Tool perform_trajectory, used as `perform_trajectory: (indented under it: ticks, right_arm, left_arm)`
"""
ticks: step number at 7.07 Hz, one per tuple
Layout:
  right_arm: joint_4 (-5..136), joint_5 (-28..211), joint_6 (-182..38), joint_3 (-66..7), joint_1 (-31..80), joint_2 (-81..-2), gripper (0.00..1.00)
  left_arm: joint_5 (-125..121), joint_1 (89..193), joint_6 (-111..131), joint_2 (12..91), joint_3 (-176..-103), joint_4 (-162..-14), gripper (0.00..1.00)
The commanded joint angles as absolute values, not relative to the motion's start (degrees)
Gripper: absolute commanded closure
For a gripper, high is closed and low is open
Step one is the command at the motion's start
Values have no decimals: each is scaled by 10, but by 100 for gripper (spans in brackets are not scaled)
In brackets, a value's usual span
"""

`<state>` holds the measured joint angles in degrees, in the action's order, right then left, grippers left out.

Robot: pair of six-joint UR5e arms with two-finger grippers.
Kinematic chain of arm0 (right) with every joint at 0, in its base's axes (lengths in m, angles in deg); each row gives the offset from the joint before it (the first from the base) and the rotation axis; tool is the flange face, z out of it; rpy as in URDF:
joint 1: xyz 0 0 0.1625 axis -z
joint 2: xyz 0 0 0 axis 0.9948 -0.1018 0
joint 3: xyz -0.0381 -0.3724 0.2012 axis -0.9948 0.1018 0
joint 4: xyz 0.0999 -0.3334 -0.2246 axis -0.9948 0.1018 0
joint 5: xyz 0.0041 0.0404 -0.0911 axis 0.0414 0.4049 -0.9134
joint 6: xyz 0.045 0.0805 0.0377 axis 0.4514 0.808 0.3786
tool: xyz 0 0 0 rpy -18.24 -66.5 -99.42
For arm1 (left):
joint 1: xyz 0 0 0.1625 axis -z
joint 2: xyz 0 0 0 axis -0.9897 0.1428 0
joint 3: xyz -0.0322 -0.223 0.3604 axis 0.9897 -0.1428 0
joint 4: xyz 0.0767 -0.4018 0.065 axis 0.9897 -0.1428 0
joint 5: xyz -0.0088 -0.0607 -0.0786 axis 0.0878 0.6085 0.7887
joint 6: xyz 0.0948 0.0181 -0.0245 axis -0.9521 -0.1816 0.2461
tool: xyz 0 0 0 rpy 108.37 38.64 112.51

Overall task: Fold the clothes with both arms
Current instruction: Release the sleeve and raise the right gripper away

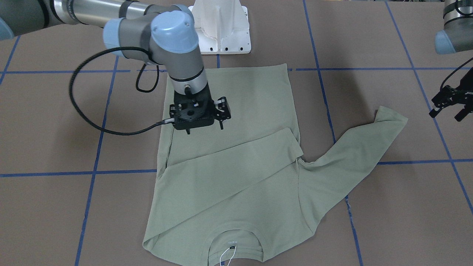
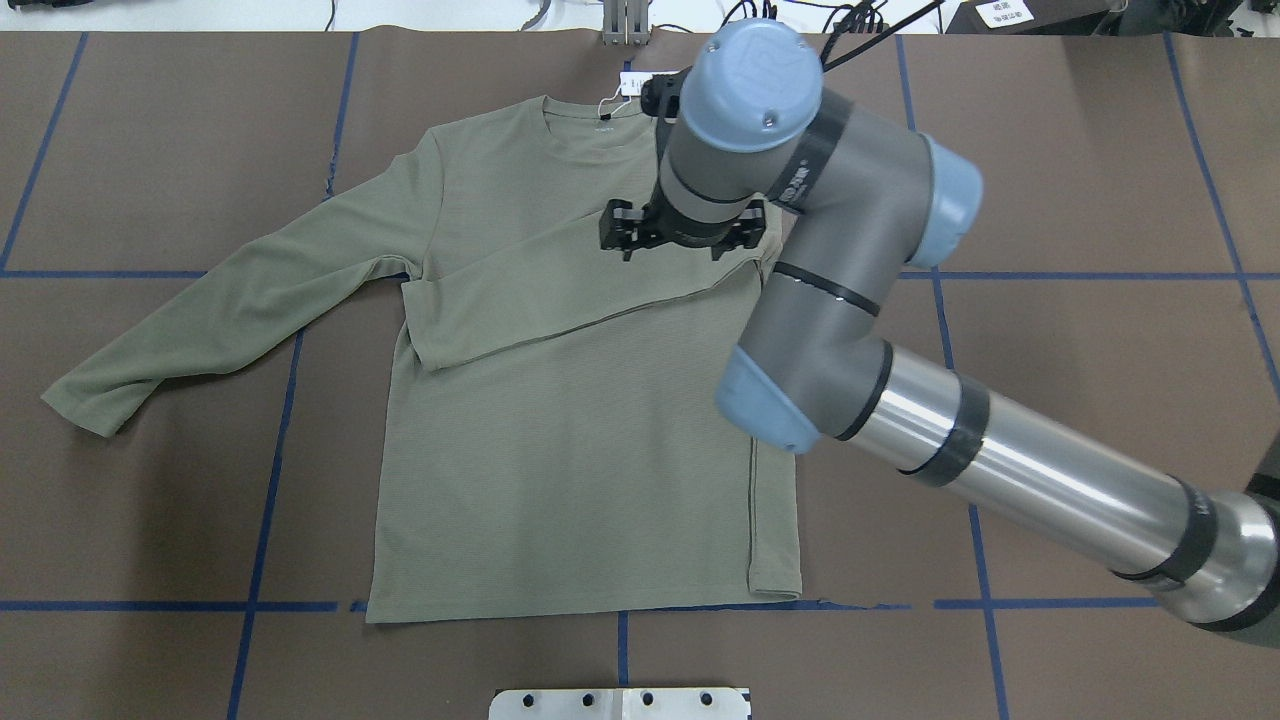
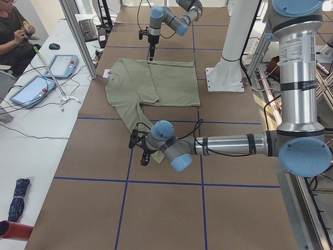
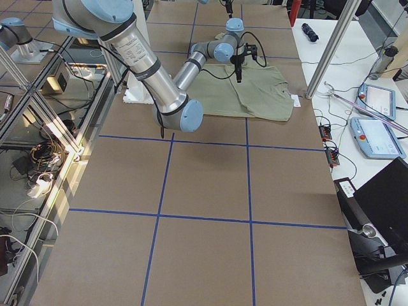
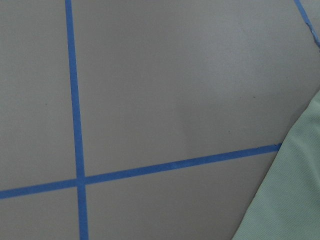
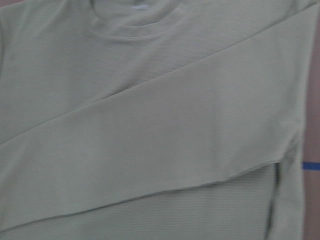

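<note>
A: The shirt [image 1: 255,99]?
B: Laid flat beneath the spread fingers of the right gripper [image 1: 205,130], one sleeve [image 1: 236,162] folded across. The other sleeve [image 1: 354,155] is best pinched at its cuff, beside the parted fingers of the left gripper [image 1: 447,115].

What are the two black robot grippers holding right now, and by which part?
Nothing is held. The right gripper hangs open above the sage-green long-sleeved shirt. The left gripper is open over the brown table, beside the spread sleeve.
</note>
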<state>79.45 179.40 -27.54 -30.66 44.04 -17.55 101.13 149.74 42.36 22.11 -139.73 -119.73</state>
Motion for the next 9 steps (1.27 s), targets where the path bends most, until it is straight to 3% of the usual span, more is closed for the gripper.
perform_trajectory:
  ticks: [1,4,9]
  right_arm:
    - [852,1883,-365,-396,355,-268,0]
    - [845,1934,-484,-431,289,-376,0]
    - [845,1940,-489,-439,285,-391,0]
  left_arm:
    - [932,1401,605,176,-1467,-1209,1]
    - [788,1300,693,171,-1472,-1174,1]
    - [776,1266,695,174,-1440,-1164,1]
